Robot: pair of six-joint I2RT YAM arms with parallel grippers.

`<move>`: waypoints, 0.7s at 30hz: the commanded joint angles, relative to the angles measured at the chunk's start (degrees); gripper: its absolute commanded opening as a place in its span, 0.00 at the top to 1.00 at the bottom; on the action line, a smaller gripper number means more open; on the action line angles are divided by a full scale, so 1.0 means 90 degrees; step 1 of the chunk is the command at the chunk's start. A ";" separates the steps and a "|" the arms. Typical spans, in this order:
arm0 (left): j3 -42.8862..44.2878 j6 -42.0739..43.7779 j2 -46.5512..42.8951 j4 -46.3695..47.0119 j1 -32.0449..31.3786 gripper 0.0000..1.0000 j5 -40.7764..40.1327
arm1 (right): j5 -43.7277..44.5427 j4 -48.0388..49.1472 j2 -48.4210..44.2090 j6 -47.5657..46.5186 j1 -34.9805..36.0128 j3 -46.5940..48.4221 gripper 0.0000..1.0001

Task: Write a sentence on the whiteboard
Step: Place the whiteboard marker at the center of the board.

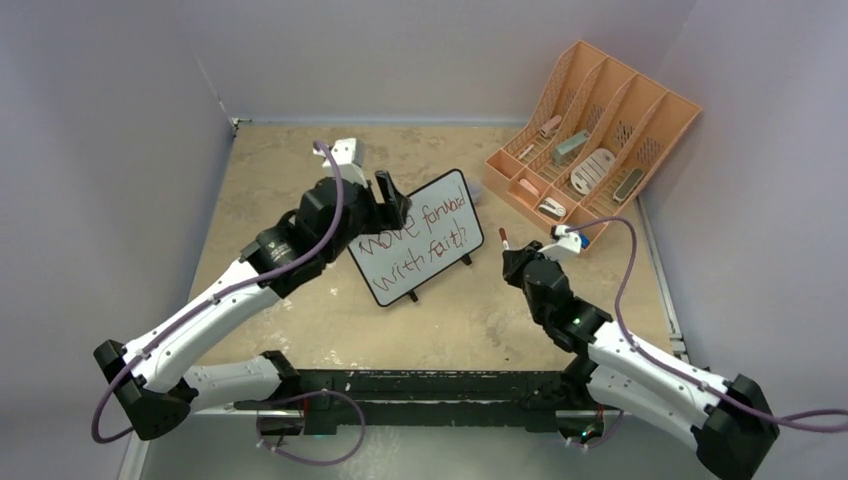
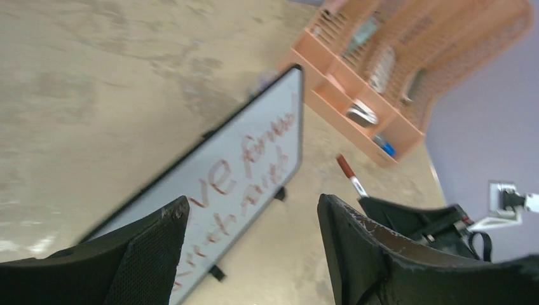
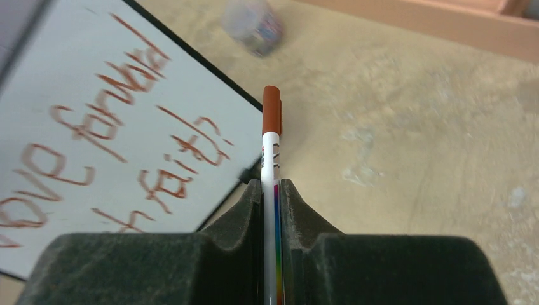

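Work surface: a mottled tan tabletop (image 1: 300, 170), enclosed by pale lavender walls (image 1: 110, 150).

Right gripper (image 3: 271, 190): closed on a marker (image 3: 271, 136). The marker has a white barrel and a reddish-brown cap, and it projects forward from between the pads. The rear of the barrel runs off the bottom edge of the right wrist view. Beyond the cap lies a small translucent object (image 3: 253, 25), too blurred to identify.

Left gripper (image 2: 252, 206): jaws spread wide, nothing between them. In the overhead view it stands at the upper left edge of the whiteboard (image 1: 420, 238). Contact with the frame cannot be confirmed.

Whiteboard: located near the table centre, between the two arms, set diagonally on small black feet. It has a white face and a thin black frame with rounded corners. Two lines of red handwriting read "move forward / with faith". In the left wrist view the board is blurred and its lower corner is covered by a finger. In the right wrist view its left part is cut off.

A peach slotted desk organizer (image 1: 600, 130) occupies the far right corner. Its contents are too small to name.
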 commanded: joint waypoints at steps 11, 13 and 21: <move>0.0138 0.1407 -0.0453 -0.0351 0.2275 0.21 0.0584 | 0.0340 0.0170 0.1468 0.1735 -0.0004 -0.0308 0.98; 0.0022 0.1500 -0.0606 -0.0319 0.2320 0.21 0.0419 | 0.0262 0.0131 0.1538 0.1849 -0.0008 -0.0311 0.94; -0.0769 0.1527 -0.1486 -0.0053 0.2326 0.20 0.0002 | -0.0052 -0.0499 0.1531 0.2777 0.0002 -0.0405 0.78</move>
